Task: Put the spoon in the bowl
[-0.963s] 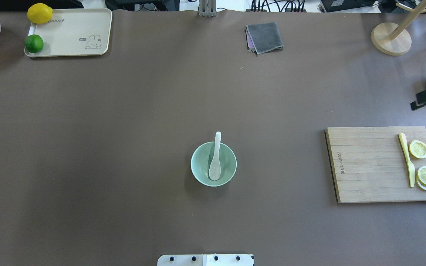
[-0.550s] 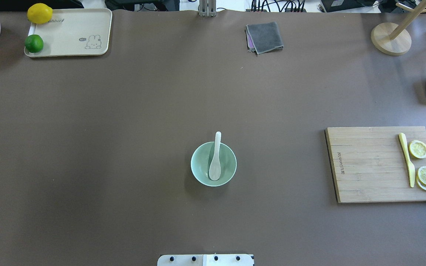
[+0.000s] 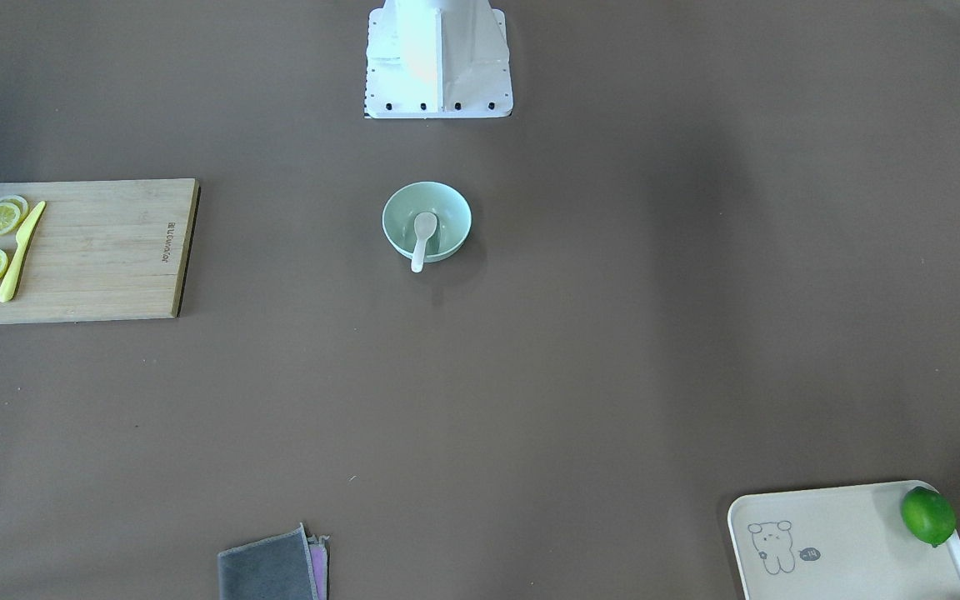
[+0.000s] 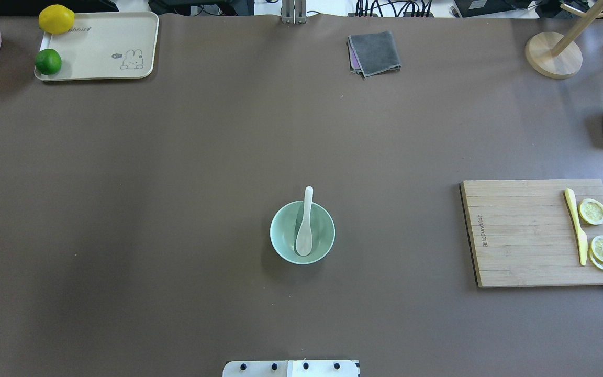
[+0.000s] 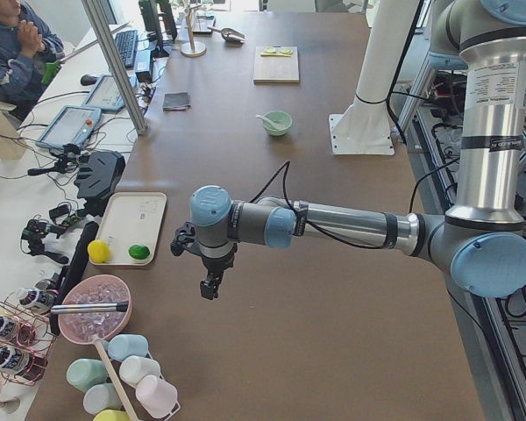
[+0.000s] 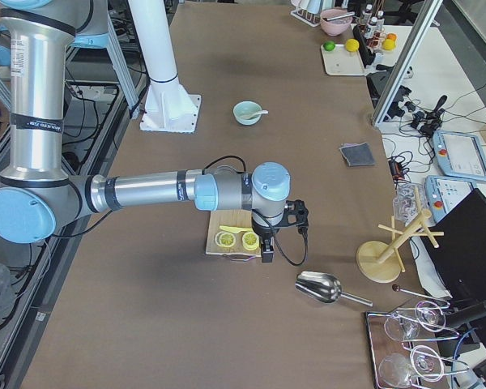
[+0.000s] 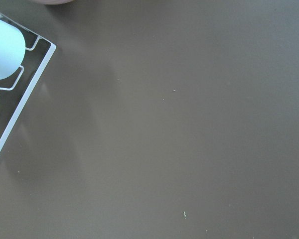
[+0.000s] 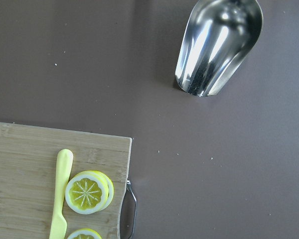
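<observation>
The spoon (image 4: 304,230) lies in the bowl (image 4: 324,230), a little below the middle of the overhead view. Its scoop is inside, and its handle leans over the upper rim and sticks out past it. The bowl stands well apart from the cutting board (image 4: 521,233) at the right edge, the tray (image 4: 97,52) in the upper left corner and the grey cloth (image 4: 375,52) at the top edge.

The board carries a sideways mark that looks like "joyoung". The writing on the tray is too small to read.

The left gripper (image 5: 212,285) hangs over the table beside the tray. The right gripper (image 6: 266,251) hangs over the board's end. Both show only in the side views, so whether their jaws are apart or together cannot be told.
</observation>
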